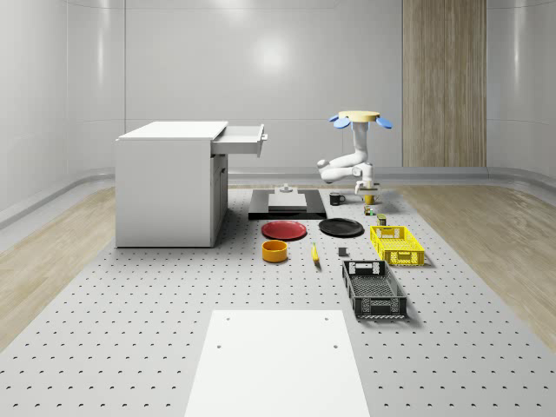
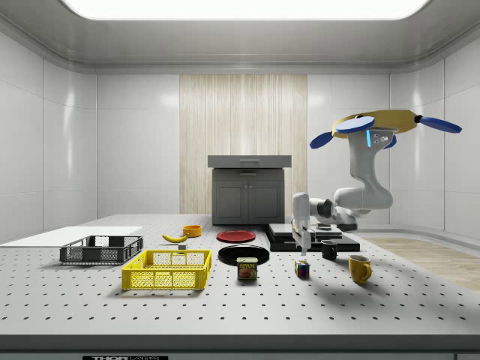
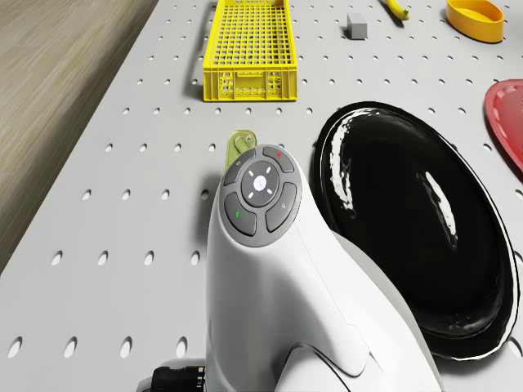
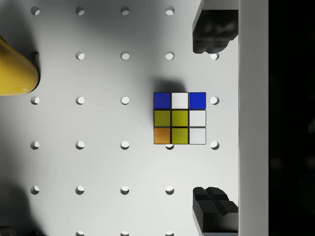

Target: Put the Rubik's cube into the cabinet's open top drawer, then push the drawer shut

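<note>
Black crate [image 1: 373,289], yellow crate [image 1: 397,245] (both bare)

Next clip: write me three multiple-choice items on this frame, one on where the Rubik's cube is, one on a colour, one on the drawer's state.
1. Where is the Rubik's cube?
A. in the top drawer
B. on the perforated table under the gripper
C. in the yellow crate

2. What colour is the plate beside the red plate?
A. black
B. blue
C. white

3. How is the cabinet's top drawer?
A. shut
B. pulled out
C. removed

Key: 1 B, the wrist view looks straight down on the cube on the table, between the spread fingers of the gripper. 2 A, the black plate lies next to it. 3 B, it juts out from the cabinet.
</note>
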